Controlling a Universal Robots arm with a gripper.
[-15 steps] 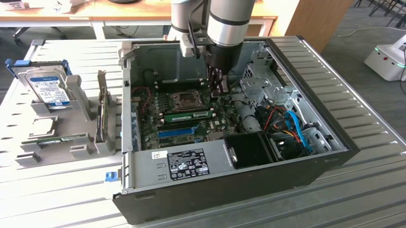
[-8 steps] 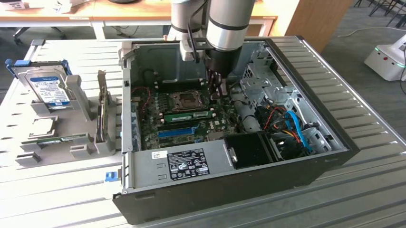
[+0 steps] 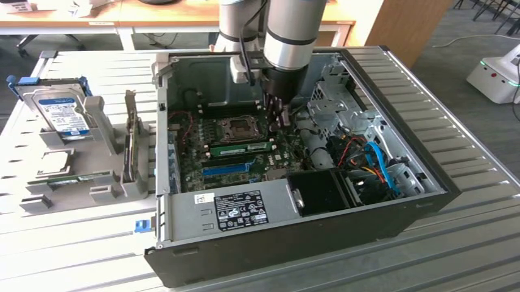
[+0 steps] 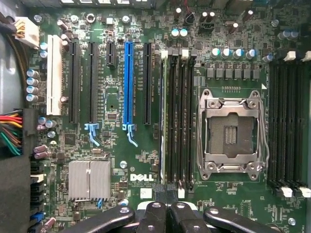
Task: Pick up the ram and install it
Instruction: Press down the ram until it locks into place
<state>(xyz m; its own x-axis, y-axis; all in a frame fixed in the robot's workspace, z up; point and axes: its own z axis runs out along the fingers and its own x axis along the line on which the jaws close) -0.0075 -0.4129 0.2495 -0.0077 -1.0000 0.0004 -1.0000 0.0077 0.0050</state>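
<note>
The ram point(image 3: 243, 148) is a thin green stick standing on edge in a memory slot just beside the CPU socket point(image 3: 240, 128), inside the open computer case. In the wrist view the ram point(image 4: 162, 121) shows edge-on as a pale strip in the outermost of the black slots next to the socket point(image 4: 231, 131). My gripper point(image 3: 282, 118) reaches down into the case over the stick's end toward the exterior view's right. Its black fingers point(image 4: 153, 216) are shut against each other, gripper point(image 4: 165, 213), with nothing between them. Whether they touch the stick cannot be told.
The black case point(image 3: 422, 182) lies open on a slatted table. A grey rack at the exterior view's left holds a blue-labelled hard drive point(image 3: 65, 112) and another green stick point(image 3: 77, 178). Cables and a drive cage point(image 3: 341, 103) crowd the case's right. A blue card slot point(image 4: 128, 82) lies nearby.
</note>
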